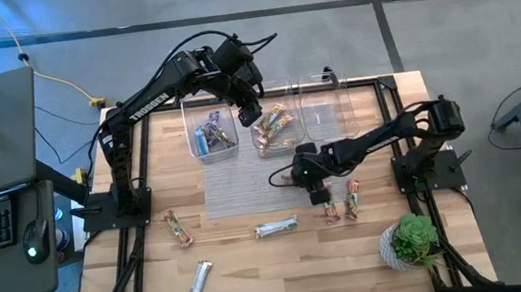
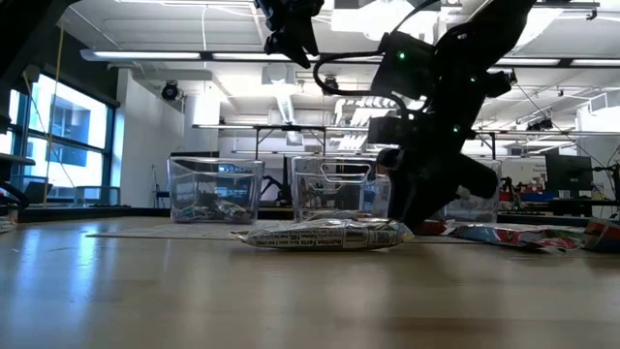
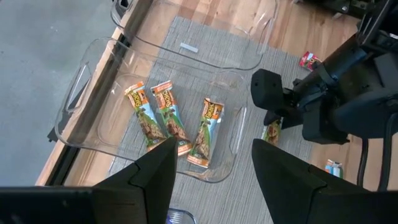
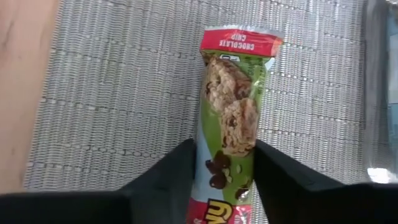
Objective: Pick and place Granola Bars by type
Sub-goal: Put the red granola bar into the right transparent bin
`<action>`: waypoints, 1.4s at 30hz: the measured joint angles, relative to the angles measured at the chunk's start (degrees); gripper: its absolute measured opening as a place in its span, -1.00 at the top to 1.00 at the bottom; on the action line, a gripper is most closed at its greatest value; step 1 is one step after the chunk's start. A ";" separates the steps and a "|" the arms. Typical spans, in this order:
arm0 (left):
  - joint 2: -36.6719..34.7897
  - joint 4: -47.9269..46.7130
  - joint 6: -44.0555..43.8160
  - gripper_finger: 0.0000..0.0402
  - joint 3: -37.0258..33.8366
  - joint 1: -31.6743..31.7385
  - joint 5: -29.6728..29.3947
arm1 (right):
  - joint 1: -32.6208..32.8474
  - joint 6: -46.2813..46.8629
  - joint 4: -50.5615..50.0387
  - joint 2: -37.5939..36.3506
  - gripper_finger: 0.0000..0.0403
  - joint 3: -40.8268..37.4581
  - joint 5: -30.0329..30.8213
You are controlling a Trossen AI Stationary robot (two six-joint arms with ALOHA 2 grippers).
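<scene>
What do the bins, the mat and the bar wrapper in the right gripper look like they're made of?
Bins: clear hard plastic, see-through with glossy rims. Mat: grey woven material, probably vinyl, ribbed weave. Chocolate chip bar wrapper: printed glossy film, likely foil-lined, crimped end.

Three clear bins (image 1: pixel 211 137) stand on the bench (image 1: pixel 258 277). The middle bin (image 3: pixel 93 93) holds three green-wrapped granola bars (image 3: pixel 205 130). One potted plant (image 1: pixel 412 240).
</scene>
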 joint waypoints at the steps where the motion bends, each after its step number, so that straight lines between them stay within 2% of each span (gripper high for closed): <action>1: 0.00 -0.02 0.00 -0.01 0.00 0.01 0.00 | -0.07 0.05 -0.23 -0.26 0.37 -0.04 -0.79; 4: 0.00 -0.02 0.00 -0.01 0.00 0.02 0.00 | -0.04 -0.10 -0.50 -1.03 0.52 -0.13 -1.47; 8: 0.00 -0.06 0.02 -0.01 0.00 0.02 0.00 | 0.83 0.16 -1.51 -3.63 0.63 -0.26 1.54; 14: 0.00 -0.06 1.13 -0.01 0.00 0.02 0.00 | 2.01 -0.63 -6.00 -12.91 0.64 -0.19 4.12; 18: 0.00 -0.06 1.24 -0.01 0.00 0.02 0.00 | 1.79 -0.78 -8.54 -21.62 0.64 -0.15 10.98; 22: 0.00 -0.06 1.29 -0.01 0.00 0.02 0.00 | -0.86 -1.21 -8.86 -29.24 0.64 -0.15 17.77; 25: -0.01 -0.04 1.29 -0.01 0.00 0.02 0.00 | -6.29 -0.01 -9.92 -32.02 0.64 -0.04 18.73; 32: 0.00 -0.04 1.29 -0.01 0.00 0.00 0.01 | -20.49 8.22 -17.38 -30.61 0.64 -0.04 16.92; 35: 0.00 -0.04 1.29 -0.01 0.00 0.02 0.02 | -25.15 11.69 -18.72 -28.69 0.64 -0.04 13.27; 38: 0.00 -0.04 1.29 -0.01 0.00 0.02 0.02 | -28.21 12.29 -19.17 -25.94 0.64 -0.05 8.69; 42: 0.00 -0.04 1.29 -0.01 0.00 0.02 0.02 | -29.72 10.46 -17.94 -21.13 0.61 -0.04 7.65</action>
